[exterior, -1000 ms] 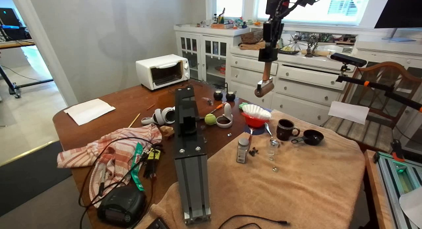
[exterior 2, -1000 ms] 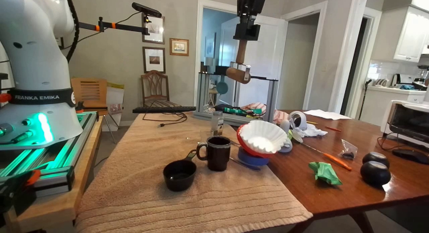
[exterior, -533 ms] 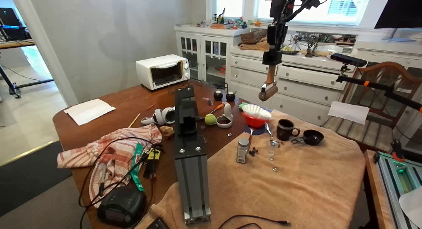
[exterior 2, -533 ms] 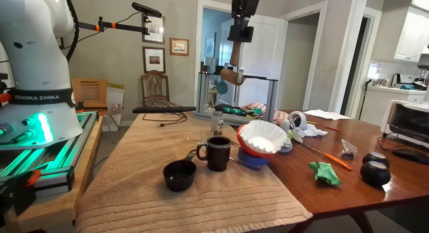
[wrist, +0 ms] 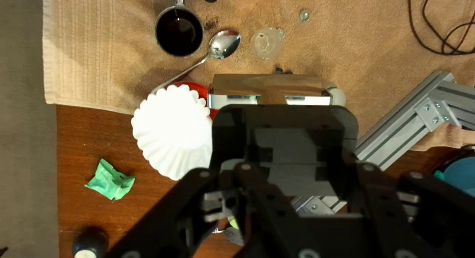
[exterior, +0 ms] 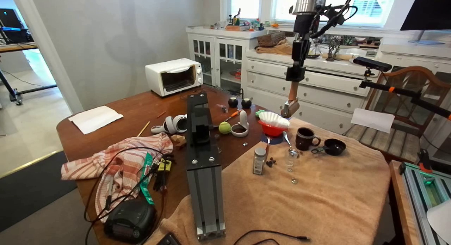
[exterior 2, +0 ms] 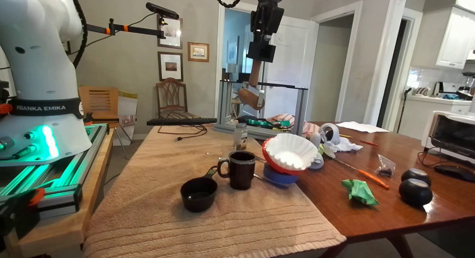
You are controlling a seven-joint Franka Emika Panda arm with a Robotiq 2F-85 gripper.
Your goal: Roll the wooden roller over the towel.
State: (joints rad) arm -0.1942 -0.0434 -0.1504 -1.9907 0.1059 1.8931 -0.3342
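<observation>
The wooden roller has a brown barrel in a metal bracket on a wooden handle. It shows in both exterior views (exterior: 290,109) (exterior 2: 251,98) and in the wrist view (wrist: 267,86). My gripper (exterior: 295,74) is shut on the upper end of its handle, also in an exterior view (exterior 2: 261,51) and the wrist view (wrist: 285,133). The handle hangs down, slightly tilted, and the roller is in the air above the table. The tan towel (exterior: 317,202) lies spread over part of the table, also in an exterior view (exterior 2: 222,224) and the wrist view (wrist: 352,39).
On the towel stand a dark mug (exterior 2: 242,170), a black measuring cup (exterior 2: 199,193), a spice jar (exterior: 259,161) and a small glass (exterior: 290,160). A red dripper with a white filter (exterior 2: 291,152) sits at the towel's edge. A metal frame (exterior: 206,188) rises from the table.
My gripper has come down with the roller still held. It has moved right in an exterior view and left in an exterior view. The things on the table have not moved.
</observation>
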